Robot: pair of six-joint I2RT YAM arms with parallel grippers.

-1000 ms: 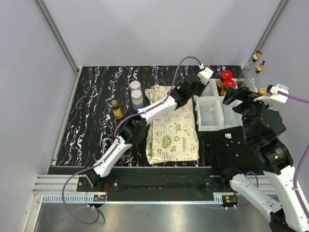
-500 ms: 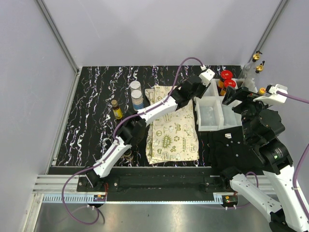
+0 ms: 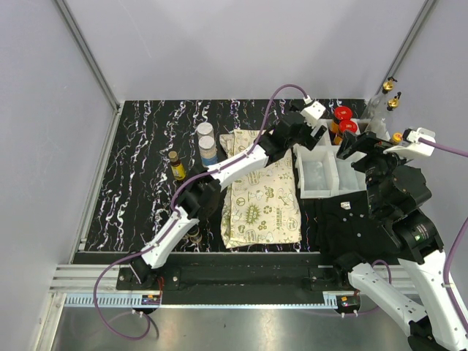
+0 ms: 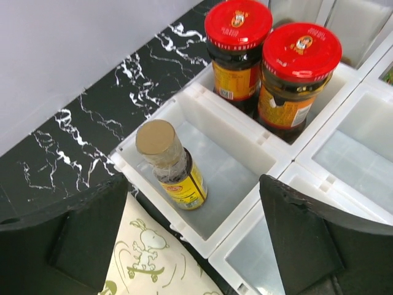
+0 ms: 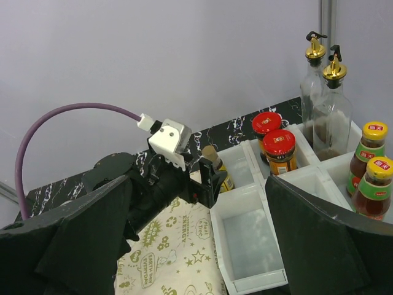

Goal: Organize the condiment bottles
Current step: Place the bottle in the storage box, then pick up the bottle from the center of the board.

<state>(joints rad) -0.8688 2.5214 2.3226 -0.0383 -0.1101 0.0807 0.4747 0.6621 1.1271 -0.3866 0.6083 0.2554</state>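
Black marbled surface (image 3: 146, 161) carries white bins (image 4: 236, 123) at its far right. The left hand (image 4: 196, 239) hangs over the bins w/ jaws spread wide, gripping nothing; directly under it a tan-capped bottle (image 4: 169, 160) stands inside one compartment, clear of both fingers, w/ two red-capped jars (image 4: 295, 67) in the adjoining compartment. The right hand (image 5: 196, 243), on the near side of the bins, is likewise wide apart & empty.

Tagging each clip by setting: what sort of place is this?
Probably a lab robot cell dressed as a kitchen counter: plain grey walls with a metal frame, a black marbled tabletop, and white bins holding sauce jars.
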